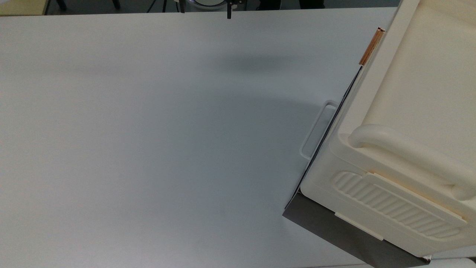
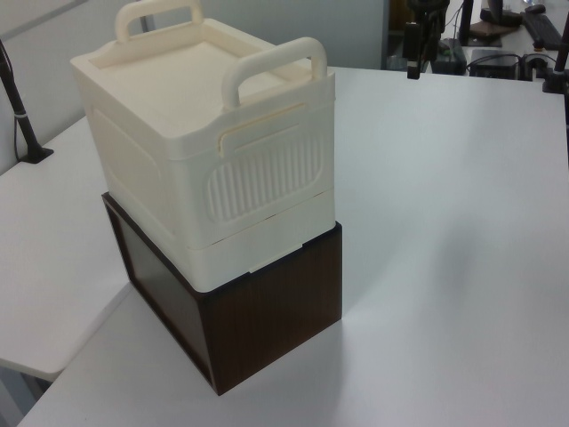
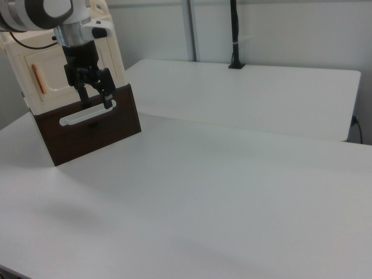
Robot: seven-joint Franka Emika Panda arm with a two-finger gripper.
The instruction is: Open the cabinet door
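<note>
While shut, cabinet door [image 3: 55, 78] faces tool [image 3: 96, 97] — handle [image 3: 38, 78] upright, tool spread, empty.

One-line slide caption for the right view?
Open gripper hangs before the cabinet, its door shut.

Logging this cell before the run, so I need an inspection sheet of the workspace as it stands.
Surface: white table, bare.
Job's things: cream cabinet on a dark brown base; cabinet door shut, copper handle at the right view's left edge.
Clutter: nothing seen.
Grippers: gripper open, in front of the cabinet.
Cables: nothing seen on the table.
Surroundings: second white table, clamped black pole.
</note>
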